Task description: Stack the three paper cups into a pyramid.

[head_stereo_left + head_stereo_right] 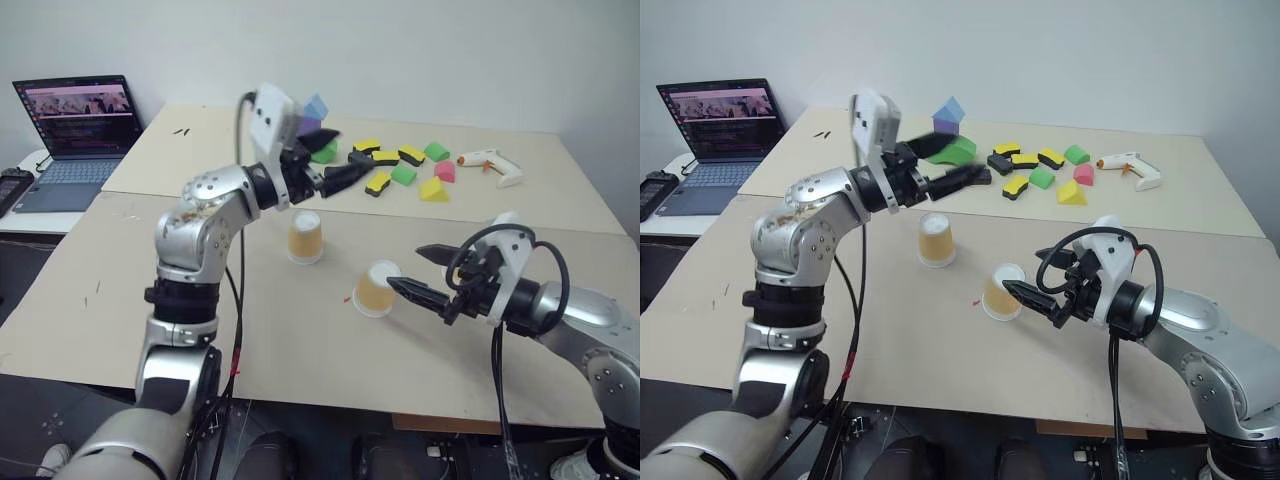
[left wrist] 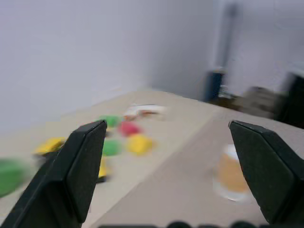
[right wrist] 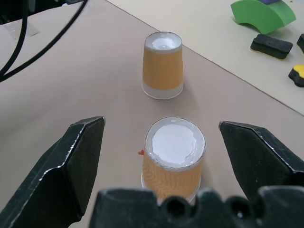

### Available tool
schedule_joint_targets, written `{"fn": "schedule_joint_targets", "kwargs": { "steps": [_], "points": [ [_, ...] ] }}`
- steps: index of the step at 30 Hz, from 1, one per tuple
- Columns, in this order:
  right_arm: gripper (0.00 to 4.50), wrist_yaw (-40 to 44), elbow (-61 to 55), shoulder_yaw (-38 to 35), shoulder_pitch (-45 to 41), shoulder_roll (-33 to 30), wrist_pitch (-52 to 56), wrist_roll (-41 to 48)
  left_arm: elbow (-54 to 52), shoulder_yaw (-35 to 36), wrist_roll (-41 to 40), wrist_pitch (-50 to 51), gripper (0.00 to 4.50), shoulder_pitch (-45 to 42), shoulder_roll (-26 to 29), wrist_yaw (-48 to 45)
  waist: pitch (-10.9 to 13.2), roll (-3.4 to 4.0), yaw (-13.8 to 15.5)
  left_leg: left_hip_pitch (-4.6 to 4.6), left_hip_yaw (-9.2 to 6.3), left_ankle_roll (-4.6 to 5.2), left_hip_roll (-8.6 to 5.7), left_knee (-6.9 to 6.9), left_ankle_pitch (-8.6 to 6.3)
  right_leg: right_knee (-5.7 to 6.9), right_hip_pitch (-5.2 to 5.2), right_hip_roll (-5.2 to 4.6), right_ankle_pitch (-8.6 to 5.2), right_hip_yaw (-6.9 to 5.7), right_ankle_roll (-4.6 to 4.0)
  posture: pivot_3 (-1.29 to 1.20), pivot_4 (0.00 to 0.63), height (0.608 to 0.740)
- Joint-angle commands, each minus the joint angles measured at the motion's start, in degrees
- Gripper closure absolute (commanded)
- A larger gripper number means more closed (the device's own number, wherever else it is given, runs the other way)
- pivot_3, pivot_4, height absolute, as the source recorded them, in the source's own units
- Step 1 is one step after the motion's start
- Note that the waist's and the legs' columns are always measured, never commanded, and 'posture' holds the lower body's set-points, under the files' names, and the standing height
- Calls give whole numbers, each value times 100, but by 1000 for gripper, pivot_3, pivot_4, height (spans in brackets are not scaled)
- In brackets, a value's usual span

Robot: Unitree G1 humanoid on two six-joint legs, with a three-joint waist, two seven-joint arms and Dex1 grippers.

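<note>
1. While your left gripper (image 1: 962,163) hangs raised above the beige table (image 1: 300,340) with its two black fingers spread wide and nothing between them, it points toward the far scatter of foam blocks.
2. Your right gripper (image 1: 412,273) sits low over the table, its jaws also wide apart and empty; the lower fingertip (image 1: 394,285) is at, or just beside, the nearer cup, and you cannot tell which.
3. You have three small tapered tan paper cups with white bases in sight, all standing upside down on the table and apart from each other: the nearer cup (image 3: 173,160) sits centred in front of the right gripper's open jaws, and the farther cup (image 3: 163,65) stands beyond it, below the left gripper; the third is behind the right gripper.
4. No cup rests on another.
5. On the far tabletop you have yellow, green and pink foam blocks (image 1: 405,168), a green arch block (image 3: 261,14), and a white glue gun (image 1: 490,165).
6. An open laptop (image 1: 72,135) sits on a side desk at your far left.
</note>
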Motion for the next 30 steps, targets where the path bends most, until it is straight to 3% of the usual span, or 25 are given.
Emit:
{"fn": "schedule_joint_targets", "kwargs": {
  "steps": [1,5,9,30],
  "points": [
    [0,38,7,-59,-83,49,-169,11,-654,-142,693,-198,121,1236,-339,1273,0,1,-22,2,6,0,1,-4,0,1,-1,1,0,7,0,0,150,740],
    [0,93,88,-40,-138,49,-170,12,-967,-305,823,-837,121,2146,-597,1538,1,-2,82,-9,-1,-6,1,1,4,8,-10,-11,1,-10,0,0,150,740],
    [0,126,122,-1,-157,84,-139,31,-990,-472,867,-915,121,2460,-586,1581,1,-2,89,6,0,-2,-12,2,1,-5,1,-65,2,-14,1,0,150,740],
    [0,-16,111,56,-174,260,-167,-3,920,-830,740,-1647,121,1610,-270,700,1,-2,33,6,0,5,-26,2,-3,-2,-1,-69,2,-22,2,0,150,740]
  ]
}}
